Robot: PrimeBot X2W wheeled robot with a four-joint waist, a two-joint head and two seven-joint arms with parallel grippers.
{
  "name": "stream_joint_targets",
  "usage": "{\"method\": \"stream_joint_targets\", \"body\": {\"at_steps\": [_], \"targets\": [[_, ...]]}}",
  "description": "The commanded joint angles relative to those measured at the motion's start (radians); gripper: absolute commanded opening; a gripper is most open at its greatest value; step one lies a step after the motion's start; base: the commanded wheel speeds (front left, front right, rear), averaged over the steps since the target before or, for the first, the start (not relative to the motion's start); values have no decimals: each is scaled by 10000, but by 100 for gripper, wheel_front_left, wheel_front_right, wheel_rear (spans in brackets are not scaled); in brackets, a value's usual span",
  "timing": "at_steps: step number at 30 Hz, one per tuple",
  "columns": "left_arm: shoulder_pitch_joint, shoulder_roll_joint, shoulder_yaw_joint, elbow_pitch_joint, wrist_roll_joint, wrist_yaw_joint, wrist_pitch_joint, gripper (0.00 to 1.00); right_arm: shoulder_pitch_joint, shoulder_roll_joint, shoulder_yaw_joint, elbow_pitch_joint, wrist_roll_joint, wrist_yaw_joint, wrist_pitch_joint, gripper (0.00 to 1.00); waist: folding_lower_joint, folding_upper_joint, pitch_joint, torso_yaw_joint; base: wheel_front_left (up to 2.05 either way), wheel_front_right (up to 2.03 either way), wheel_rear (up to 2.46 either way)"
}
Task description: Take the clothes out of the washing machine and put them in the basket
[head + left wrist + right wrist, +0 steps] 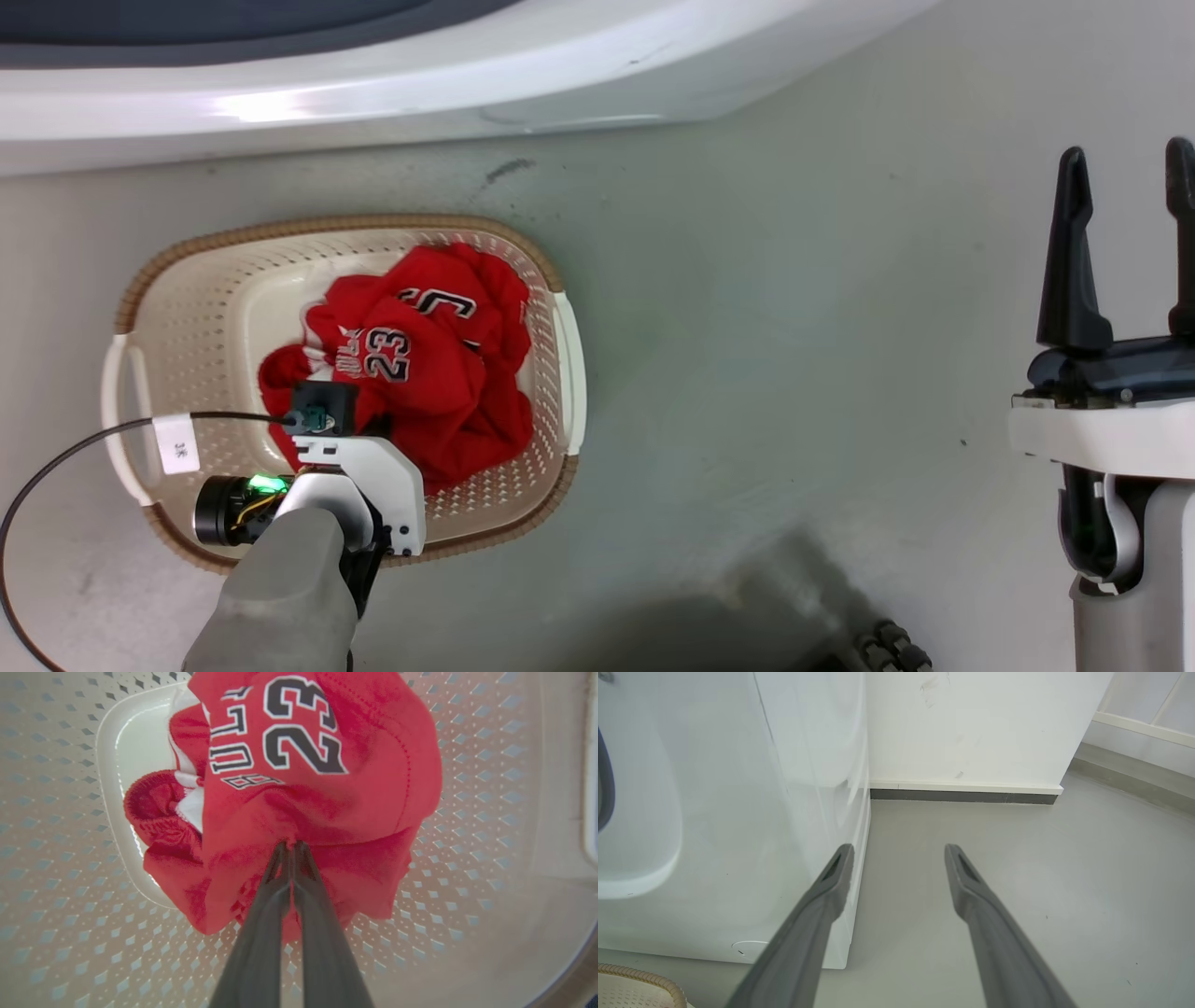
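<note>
the red basketball jersey garments (299, 788) bear the number 23 and the letters "bull"; the marking on the white cable tag (177, 444) looks like "3K".

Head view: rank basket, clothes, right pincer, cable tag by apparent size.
1. basket
2. clothes, heaped inside it
3. right pincer; it is nearer the camera and cut by the frame edge, so this rank holds only as it looks
4. cable tag, clearly smallest

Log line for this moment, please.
left gripper: shut on red basketball jersey clothes, inside oval cream plastic basket | right gripper: open, empty, beside large white washing machine | stage: clothes in basket, not yet released
</note>
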Motion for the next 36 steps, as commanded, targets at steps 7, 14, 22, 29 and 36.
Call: {"method": "stream_joint_targets", "body": {"at_steps": [7, 14, 22, 29, 36], "targets": [[-300, 23, -205, 393, -6, 3, 585, 45, -263, 10, -18, 24, 153, -7, -18, 100, -3, 0, 297, -231, 0, 0, 0], [43, -69, -202, 452, -194, -170, 243, 100, -42, 9, 24, 223, 97, -7, -19, 100, -3, 0, -567, -47, 0, 0, 0], [695, -162, -285, 427, -267, -289, -405, 100, 503, 9, 88, 462, -105, -7, -18, 100, -3, 0, -2083, 328, 0, 0, 0], [1520, -127, -99, -1053, -165, -115, -471, 100, 1151, 7, 9, 653, -319, -7, -19, 100, -3, 0, -3219, 766, 0, 0, 0], [2602, -110, 336, -3286, 203, 214, -474, 100, 1645, 10, 16, 740, -438, -7, -19, 100, -3, 0, -4119, 1093, 0, 0, 0]]}}
